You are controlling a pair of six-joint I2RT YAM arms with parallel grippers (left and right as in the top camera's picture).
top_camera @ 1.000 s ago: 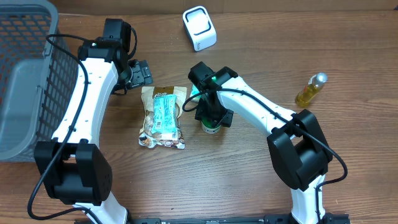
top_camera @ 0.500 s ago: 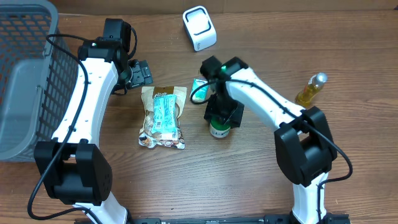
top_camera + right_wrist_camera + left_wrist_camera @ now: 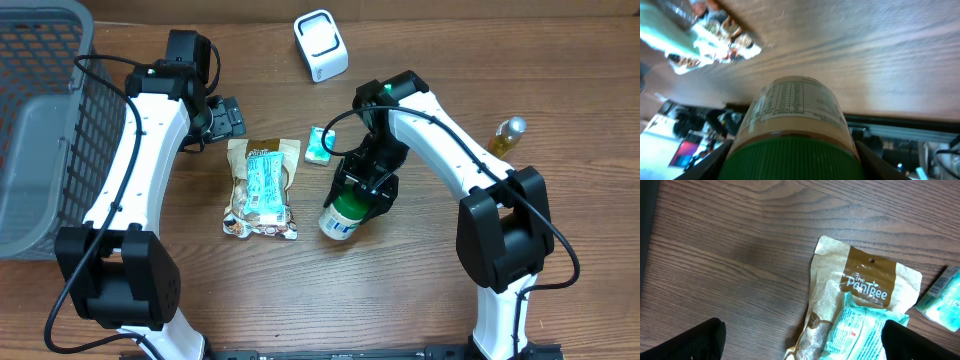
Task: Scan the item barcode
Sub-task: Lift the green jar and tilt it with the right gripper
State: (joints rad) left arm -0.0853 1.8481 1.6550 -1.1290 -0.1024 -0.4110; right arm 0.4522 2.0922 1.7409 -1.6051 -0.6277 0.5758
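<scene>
Swung clear of the teal packet (image 3: pixel 320 146) over the past second, the right gripper (image 3: pixel 360 190) now holds the green-capped bottle (image 3: pixel 338 219) tipped at a slant over the wooden table (image 3: pixel 570 90). Its fingers are clamped on the cap, and the bottle's pale base points front-left, just beside the snack bag (image 3: pixel 261 186). Printed label text faces the right wrist camera. The left gripper (image 3: pixel 226 117) hangs behind the bag, fingers spread wide and holding nothing. The white scanner (image 3: pixel 320 45) sits well apart near the far edge. A yellow bottle (image 3: pixel 499 146) stands at right, a grey basket (image 3: pixel 40 130) at left.
</scene>
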